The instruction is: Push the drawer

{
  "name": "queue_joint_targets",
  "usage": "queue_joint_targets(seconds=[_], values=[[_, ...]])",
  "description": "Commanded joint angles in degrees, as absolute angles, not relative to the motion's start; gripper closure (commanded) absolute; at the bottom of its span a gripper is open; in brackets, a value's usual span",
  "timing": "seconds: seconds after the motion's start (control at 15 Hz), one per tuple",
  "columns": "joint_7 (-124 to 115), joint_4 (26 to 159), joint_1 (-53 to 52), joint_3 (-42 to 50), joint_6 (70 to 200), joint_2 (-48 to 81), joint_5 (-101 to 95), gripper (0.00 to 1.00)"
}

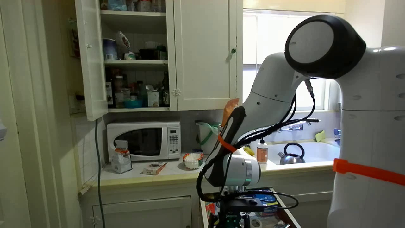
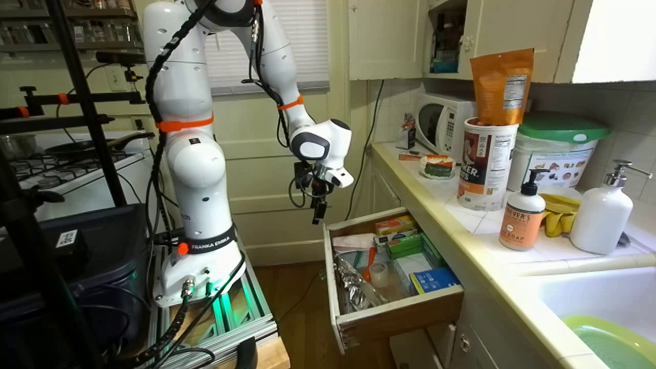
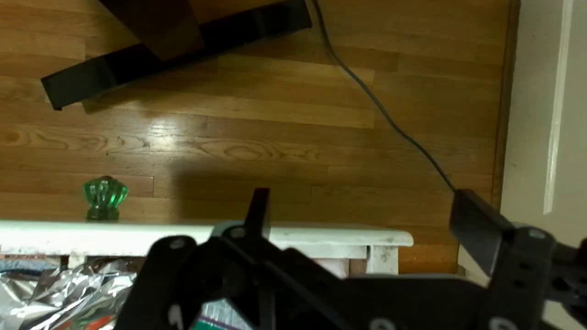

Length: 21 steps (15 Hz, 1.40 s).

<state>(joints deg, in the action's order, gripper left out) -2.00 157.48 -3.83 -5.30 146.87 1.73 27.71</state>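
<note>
Black fingers (image 3: 257, 213) parted and grasping nothing, the gripper (image 3: 367, 212) is hanging near a front corner of the jutting drawer (image 2: 405, 319), presumably for pushing that front inward.

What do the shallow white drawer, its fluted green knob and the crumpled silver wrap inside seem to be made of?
Shallow white drawer: likely painted wood; its outer side is brown below the white rim. Fluted green knob: probably glossy glass, translucent with bright highlights; plastic is possible. Crumpled silver wrap: shiny foil or metallised film, judging by sharp creases.
</note>
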Motion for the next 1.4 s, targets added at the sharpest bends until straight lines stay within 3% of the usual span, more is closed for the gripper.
queue_joint_targets(seconds=[0.0, 0.2, 0.33, 0.73, 0.93, 1.0, 1.33], values=[[1.62, 157.45, -4.05, -5.86, 144.53, 4.61, 32.53, 0.0], [-0.1, 157.64, -4.05, -6.49, 146.44, 8.74, 32.19, 0.0], [-1.91, 157.69, -3.96, -6.49, 148.15, 11.88, 30.94, 0.27], [-10.24, 157.88, -4.59, -4.63, 156.41, 20.67, 26.93, 0.73], [-14.7, 157.88, -11.79, 2.78, 159.02, 24.13, 25.18, 0.96], [-15.38, 157.88, -14.07, 5.18, 159.33, 25.27, 25.04, 1.0], [-19.38, 157.87, -27.08, 16.18, 163.34, 30.72, 27.27, 1.0]])
